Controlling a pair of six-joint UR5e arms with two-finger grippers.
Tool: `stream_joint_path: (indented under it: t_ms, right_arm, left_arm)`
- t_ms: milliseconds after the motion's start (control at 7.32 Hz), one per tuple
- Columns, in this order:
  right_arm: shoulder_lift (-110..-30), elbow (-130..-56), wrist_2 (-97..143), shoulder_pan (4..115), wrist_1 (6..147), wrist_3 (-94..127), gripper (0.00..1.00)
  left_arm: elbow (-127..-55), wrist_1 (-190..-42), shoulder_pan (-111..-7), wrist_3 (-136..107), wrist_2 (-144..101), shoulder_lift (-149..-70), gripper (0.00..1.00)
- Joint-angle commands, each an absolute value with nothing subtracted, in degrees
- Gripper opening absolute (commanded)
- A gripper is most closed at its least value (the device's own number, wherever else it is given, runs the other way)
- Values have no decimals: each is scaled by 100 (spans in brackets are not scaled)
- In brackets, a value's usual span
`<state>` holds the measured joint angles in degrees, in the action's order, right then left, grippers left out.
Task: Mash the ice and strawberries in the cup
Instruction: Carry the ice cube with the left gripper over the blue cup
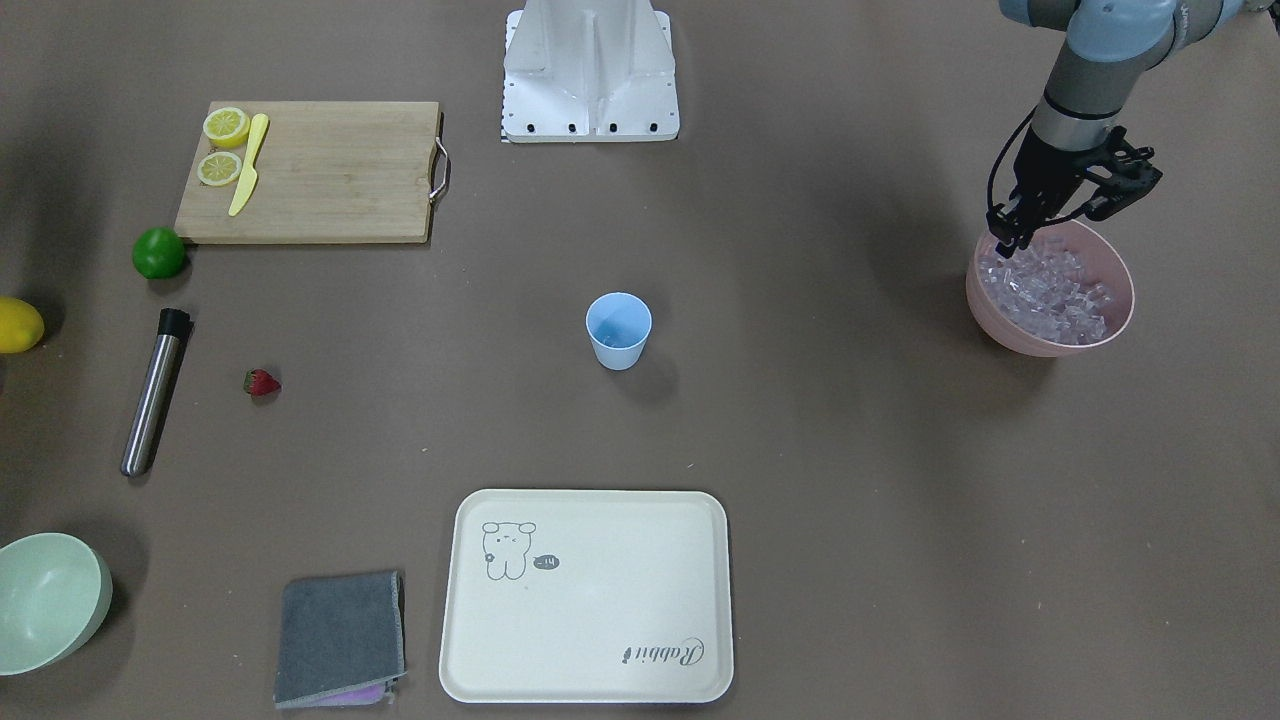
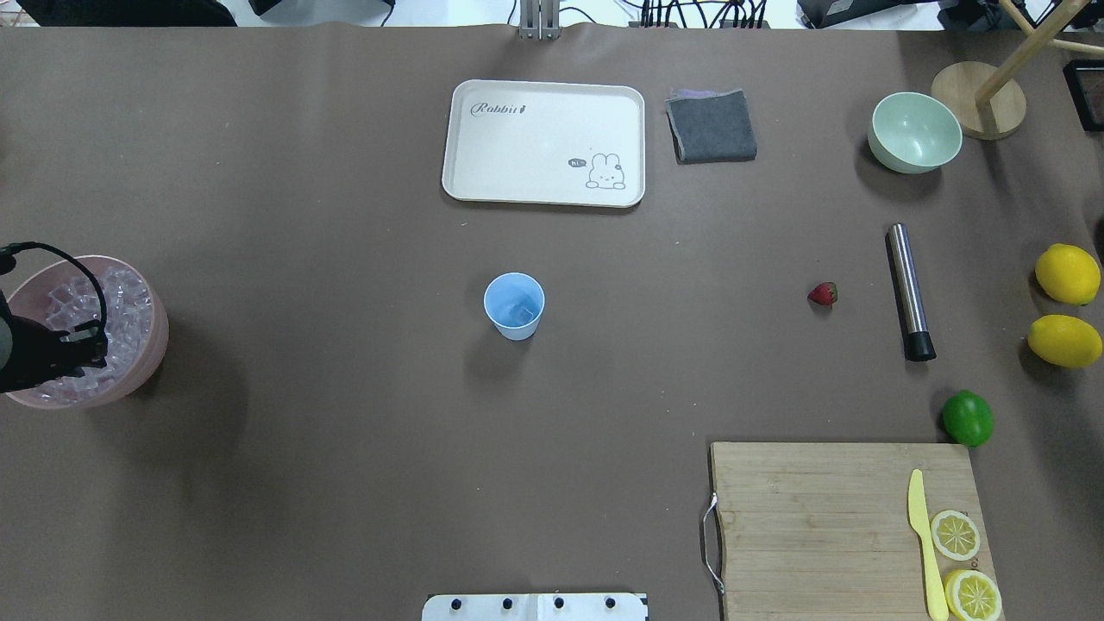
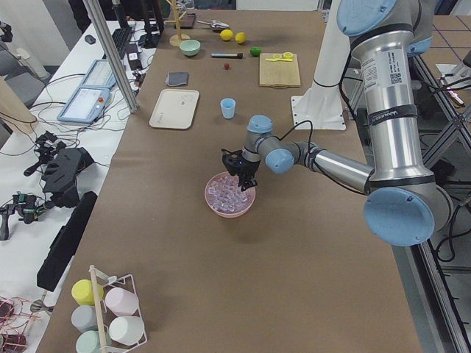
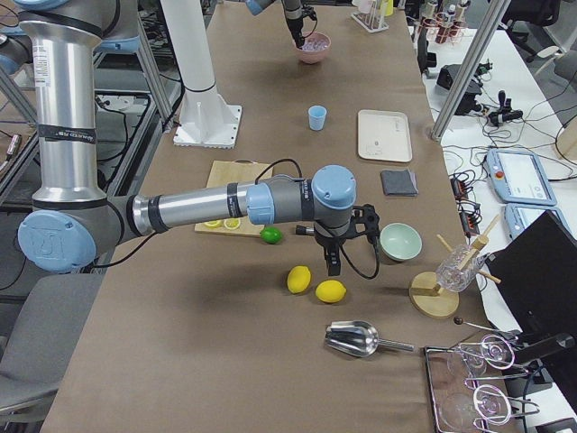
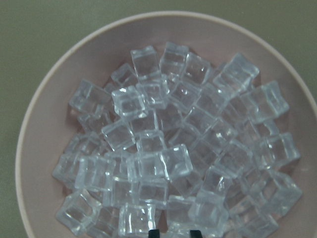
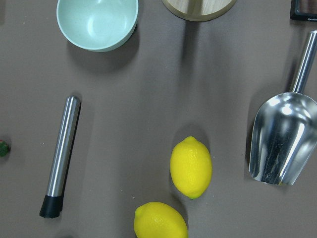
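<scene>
The ice [image 5: 163, 163] fills a pink bowl [image 1: 1122, 322] at the table's left end. My left gripper [image 1: 1008, 240] points down into the bowl. In the left wrist view my left gripper [image 5: 174, 233] has its two tips set one cube apart, shut on an ice cube at the pile's near edge. The light-blue cup [image 1: 618, 330] stands upright at mid-table, far from both grippers, and something glassy seems to lie in it [image 2: 516, 309]. The strawberry [image 1: 261, 382] lies on the table on my right. My right gripper [image 4: 334, 262] hovers above two lemons; it is open and empty.
A steel muddler [image 1: 152, 395] lies beside the strawberry, a lime [image 1: 159, 252] near the cutting board [image 1: 330, 170] with lemon halves and a yellow knife. Tray [image 1: 585, 595], grey cloth [image 1: 340, 635], pale green bowl [image 1: 45, 600], lemons [image 6: 190, 167] and metal scoop [image 6: 282, 144] lie around.
</scene>
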<state>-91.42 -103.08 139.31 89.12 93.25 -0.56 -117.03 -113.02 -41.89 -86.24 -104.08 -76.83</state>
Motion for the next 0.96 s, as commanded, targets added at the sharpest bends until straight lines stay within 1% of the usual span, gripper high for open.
stream_joint_path:
  t_ms: [0, 137, 273, 410, 546, 683, 819]
  right_arm:
    - [-9132, -10301, 13939, 8912, 9325, 17, 100]
    - [-9106, -10301, 13948, 8912, 9325, 52, 100]
    - [-9088, -10301, 13948, 8912, 9325, 88, 100]
    - [-9036, -10301, 13948, 8912, 9325, 97, 100]
    - [-9018, -10301, 13940, 8912, 9325, 184, 100]
    - [-9018, -10301, 13939, 8912, 9325, 185, 100]
    - [-9018, -10292, 13931, 8912, 9325, 185, 100]
  left_arm:
    - [-11785, -11285, -4664, -8211, -10450, -7682, 0]
    - [-11830, -11276, -4937, -7965, -10450, -7690, 0]
    - [-11804, -11302, -5000, -7859, -10415, -7838, 0]
    - [-11769, -11303, -5001, -7892, -10406, -8440, 0]
    - [-11621, -11294, -4966, -7988, -10441, -9212, 0]
    - [-11376, -11277, -4844, -8398, -10450, -10055, 0]
    - [-11034, -11268, -4573, -8733, -10415, -10733, 0]
